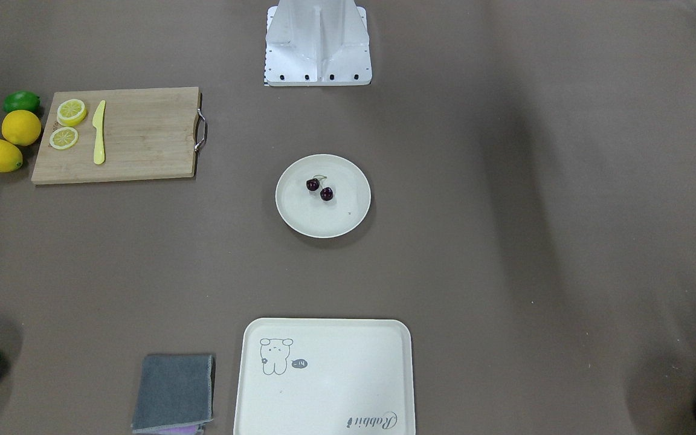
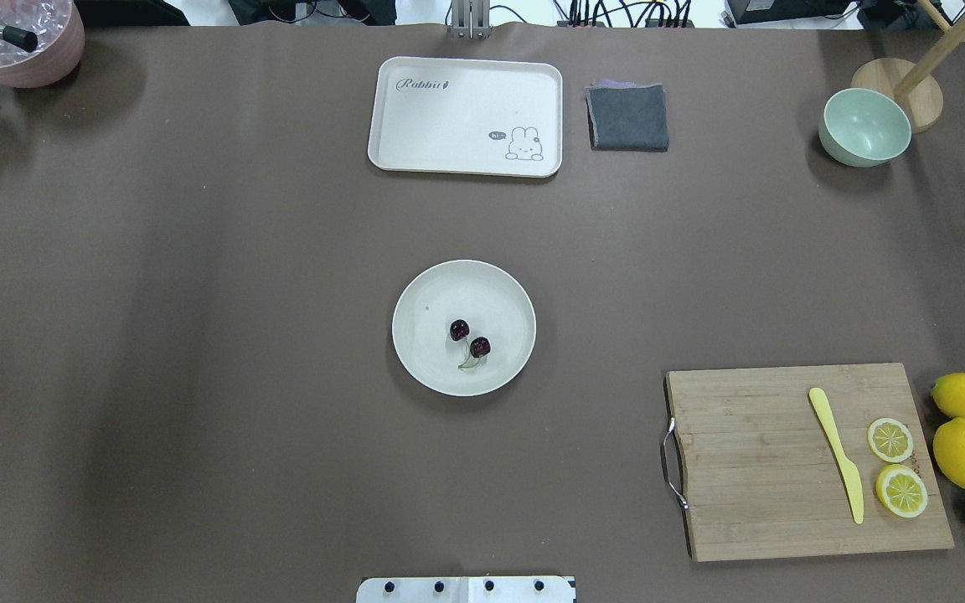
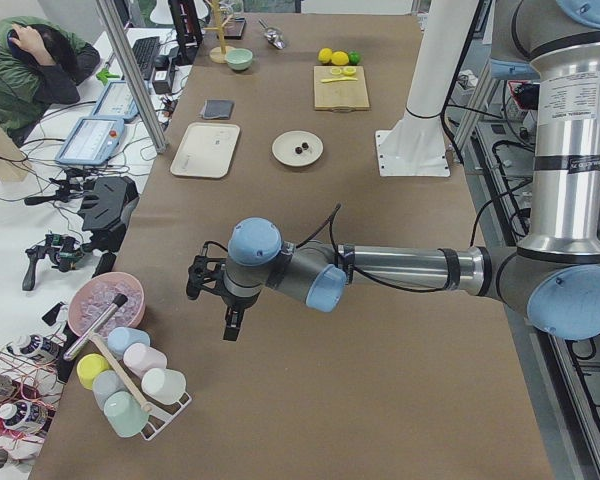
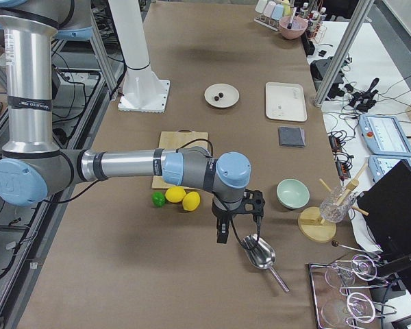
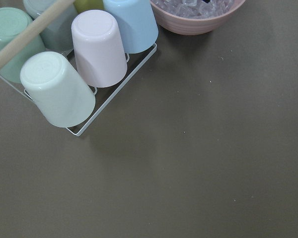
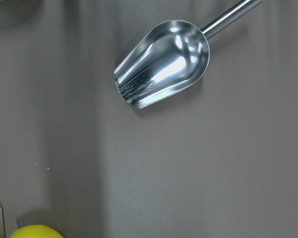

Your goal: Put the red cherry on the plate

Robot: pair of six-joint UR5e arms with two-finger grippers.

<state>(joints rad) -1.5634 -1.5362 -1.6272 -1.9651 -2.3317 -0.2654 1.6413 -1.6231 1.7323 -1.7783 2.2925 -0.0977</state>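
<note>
Two fixed cameras look steeply down on the table [image 1: 505, 254] from opposite long sides, sharing the plate [image 1: 306, 216] at its middle. Two more watch from its ends. Each wrist camera stares down, close: cups [image 5: 97, 49] beneath the left gripper [image 3: 212, 308], a scoop [image 6: 161, 62] beneath the right gripper [image 4: 238, 223].

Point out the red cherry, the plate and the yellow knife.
red cherry [image 2: 459, 330]: overhead exterior view, on the left fruit of the pair.
plate [image 2: 501, 300]: overhead exterior view, on its bare inner surface.
yellow knife [image 2: 837, 452]: overhead exterior view, mid-length.
</note>
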